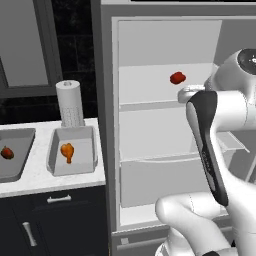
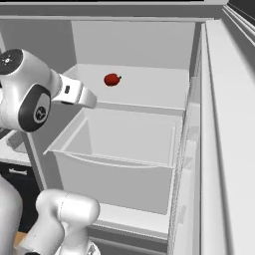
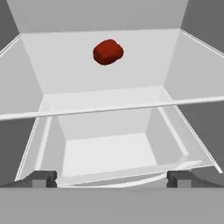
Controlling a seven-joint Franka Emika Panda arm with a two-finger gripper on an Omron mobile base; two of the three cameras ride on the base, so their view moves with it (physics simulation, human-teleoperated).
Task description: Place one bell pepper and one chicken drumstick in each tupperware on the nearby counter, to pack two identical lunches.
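Observation:
A red bell pepper (image 1: pixel 177 77) (image 2: pixel 112 79) (image 3: pixel 107 52) lies alone on a white shelf inside the open fridge. My gripper (image 3: pixel 111 179) is open and holds nothing. It points into the fridge, short of the pepper and somewhat below it, over a pulled-out drawer (image 3: pixel 109 153). On the counter (image 1: pixel 40 182) to the left stand two grey tupperware tubs. The nearer tupperware (image 1: pixel 87 150) holds a chicken drumstick (image 1: pixel 67 151). The farther tupperware (image 1: pixel 20 160), cut by the picture's left edge, holds another red bell pepper (image 1: pixel 7 153).
A paper towel roll (image 1: pixel 70 103) stands upright behind the nearer tub. The fridge's open door (image 2: pixel 219 139) runs along the right side. Fridge side walls and the drawer's rim (image 2: pixel 114 162) hem in the hand. Dark cabinets (image 1: pixel 50 220) sit under the counter.

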